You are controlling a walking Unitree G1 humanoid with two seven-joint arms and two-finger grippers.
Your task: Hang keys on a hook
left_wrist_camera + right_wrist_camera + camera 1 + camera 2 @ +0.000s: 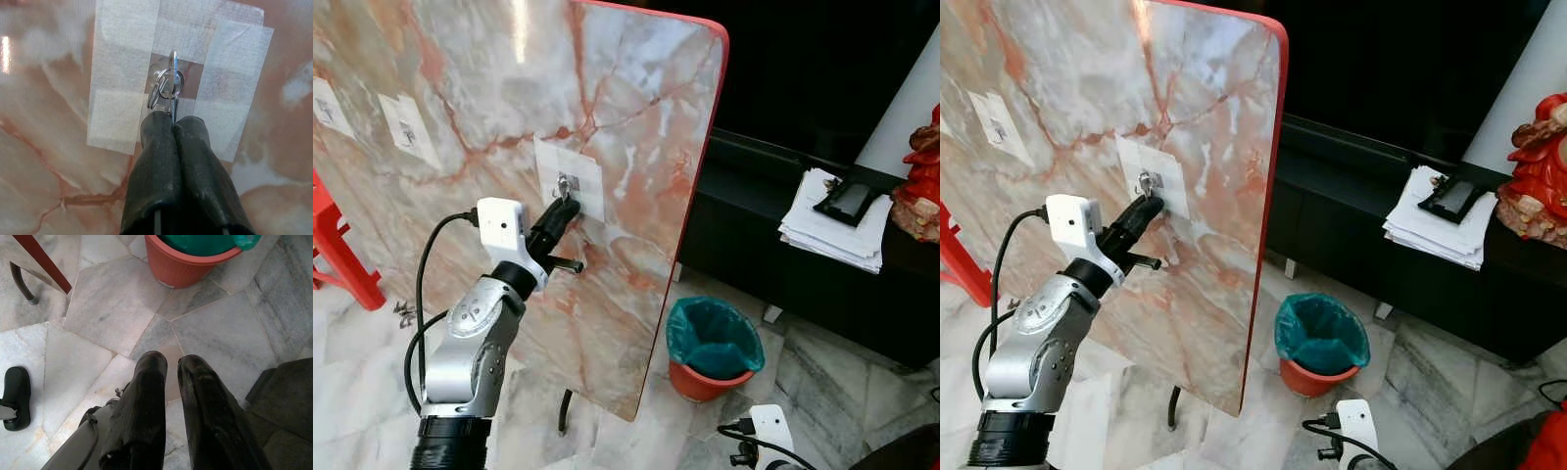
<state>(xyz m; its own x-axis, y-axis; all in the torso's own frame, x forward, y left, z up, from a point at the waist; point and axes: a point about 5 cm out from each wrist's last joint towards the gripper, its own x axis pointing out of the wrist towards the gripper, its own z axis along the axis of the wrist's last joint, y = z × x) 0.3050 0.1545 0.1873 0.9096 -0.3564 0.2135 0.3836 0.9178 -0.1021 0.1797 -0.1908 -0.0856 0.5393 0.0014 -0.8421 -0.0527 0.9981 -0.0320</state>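
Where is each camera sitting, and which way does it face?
Head, both eyes: look down at the marble board; left arm raised, left gripper at the hook.
Left wrist: along shut fingers pinching the keys at the taped hook.
Right wrist: down past the right gripper to floor.
Shared: red bin, in head and right-wrist views.

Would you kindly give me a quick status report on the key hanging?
Left tool shut on keys, key ring at the taped hook on the marble panel. Right tool idle, low over floor. Nothing in the way.
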